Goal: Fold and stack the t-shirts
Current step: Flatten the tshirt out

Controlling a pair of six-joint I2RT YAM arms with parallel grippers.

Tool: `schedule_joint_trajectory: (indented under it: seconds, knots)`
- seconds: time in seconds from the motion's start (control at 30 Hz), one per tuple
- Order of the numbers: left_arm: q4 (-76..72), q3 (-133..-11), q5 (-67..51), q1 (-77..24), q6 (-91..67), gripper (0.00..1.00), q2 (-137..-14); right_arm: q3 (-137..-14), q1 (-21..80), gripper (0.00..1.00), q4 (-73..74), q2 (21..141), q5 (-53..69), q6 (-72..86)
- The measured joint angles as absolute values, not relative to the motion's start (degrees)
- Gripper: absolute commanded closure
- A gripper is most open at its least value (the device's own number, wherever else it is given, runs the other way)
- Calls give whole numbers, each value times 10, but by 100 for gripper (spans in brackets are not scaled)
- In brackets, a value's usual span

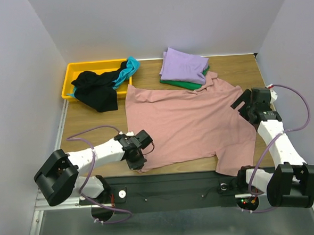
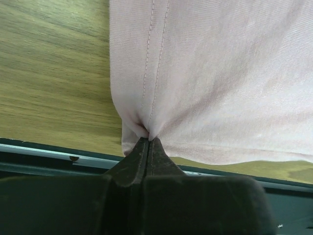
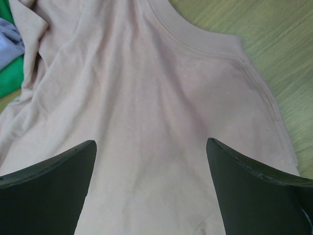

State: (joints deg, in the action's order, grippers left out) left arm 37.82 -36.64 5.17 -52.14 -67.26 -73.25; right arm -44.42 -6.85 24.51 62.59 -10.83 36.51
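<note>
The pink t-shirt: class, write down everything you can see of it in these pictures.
The pink t-shirt is soft dusty-pink knit, spread nearly flat on the wooden table, no print showing. Its collar lies toward the right, its double-stitched hem toward the left. The left gripper is shut on the hem's near corner, puckering the cloth. The right gripper hangs open above the collar area. One sleeve touches the folded lavender and green stack.

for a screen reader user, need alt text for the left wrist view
The left pincer is shut on the hemmed corner of a pink tee, bunching the cloth at its tips. The tee lies on a wooden table, close to the table's dark front edge.
</note>
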Motion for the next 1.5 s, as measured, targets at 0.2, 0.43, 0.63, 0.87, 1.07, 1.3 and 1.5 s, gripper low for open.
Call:
schedule_joint_trajectory:
  seconds: [0.2,0.43,0.63,0.87,1.07,1.3,1.5]
  knots:
    - [378,-372,51,-521,-655,100,-741,-438,-68,1,251,624,-104,350]
    - [382,-381,92,-523,-648,100,-741,-431,-64,0,283,584,-45,323]
    - [377,-383,136,-484,-640,100,-723,-431,57,0,356,567,-60,325]
    - [352,-382,174,-398,-613,100,-686,-411,254,0,472,567,-77,404]
    - [338,-375,190,-376,-592,100,-672,-408,391,0,540,620,-94,477]
    - [319,-363,195,-367,-576,100,-670,-418,507,6,620,679,-104,558]
    - [309,-361,194,-366,-569,100,-670,-383,511,17,615,689,-84,570]
